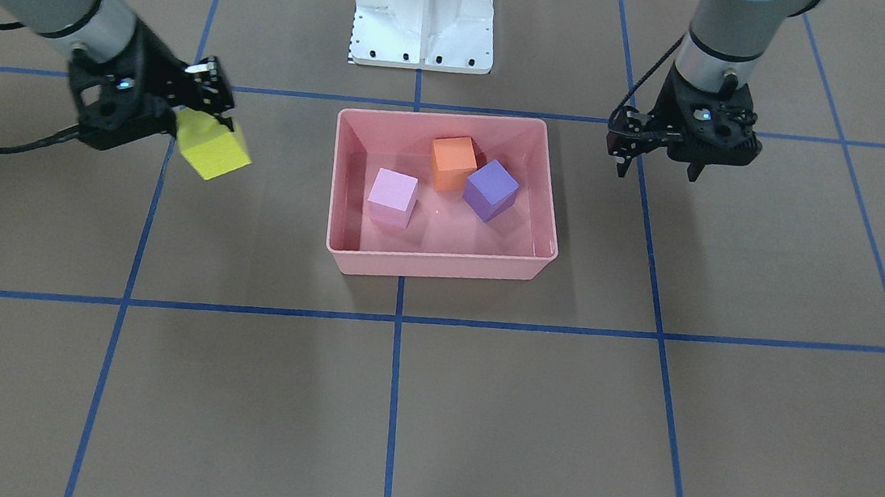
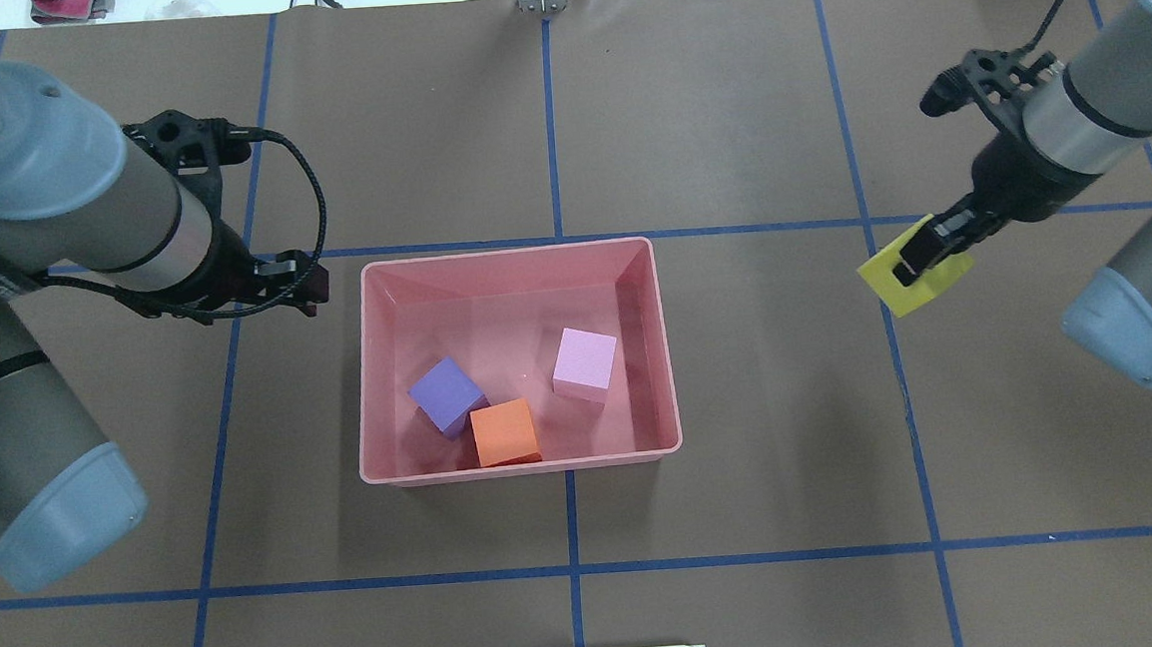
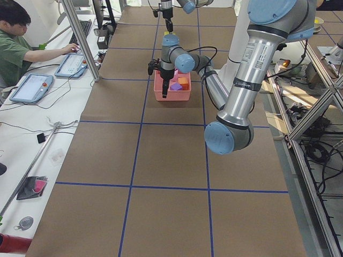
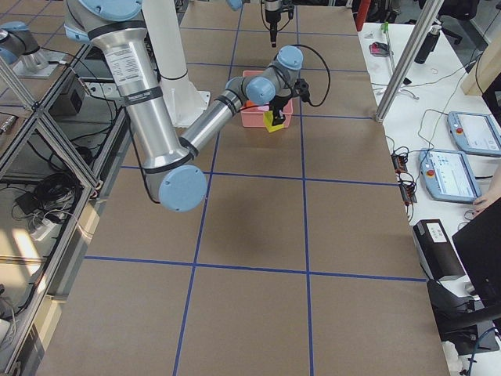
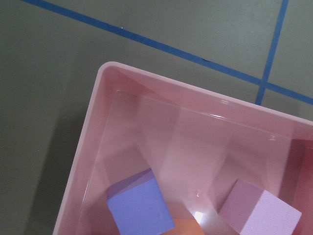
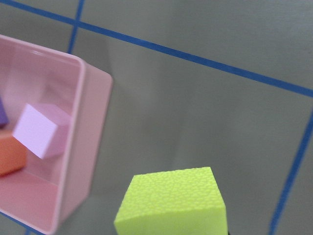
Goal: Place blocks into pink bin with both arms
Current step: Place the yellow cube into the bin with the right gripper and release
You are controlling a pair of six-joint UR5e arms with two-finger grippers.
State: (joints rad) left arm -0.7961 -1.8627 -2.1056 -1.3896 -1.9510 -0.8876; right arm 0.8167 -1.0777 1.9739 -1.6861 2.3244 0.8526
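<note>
- Two arms: the left arm (image 2: 130,221) and the right arm (image 2: 1093,112) reach in from opposite sides.
- One pink bin (image 2: 505,308) sits between the two claws. It is just beside the left gripper (image 1: 657,170) and near the right gripper (image 2: 922,264).
- Three of the four blocks lie in the bin: the purple block (image 2: 447,393) nearest the left claw, the orange block (image 2: 506,431) just beside it, and the pink-lilac block (image 2: 584,361) on the right claw's side.
- The yellow block (image 2: 919,292) is outside the bin, clamped between the right claw's fingers and tilted off the table.
- The left claw is spread wide and holds nothing.
</note>
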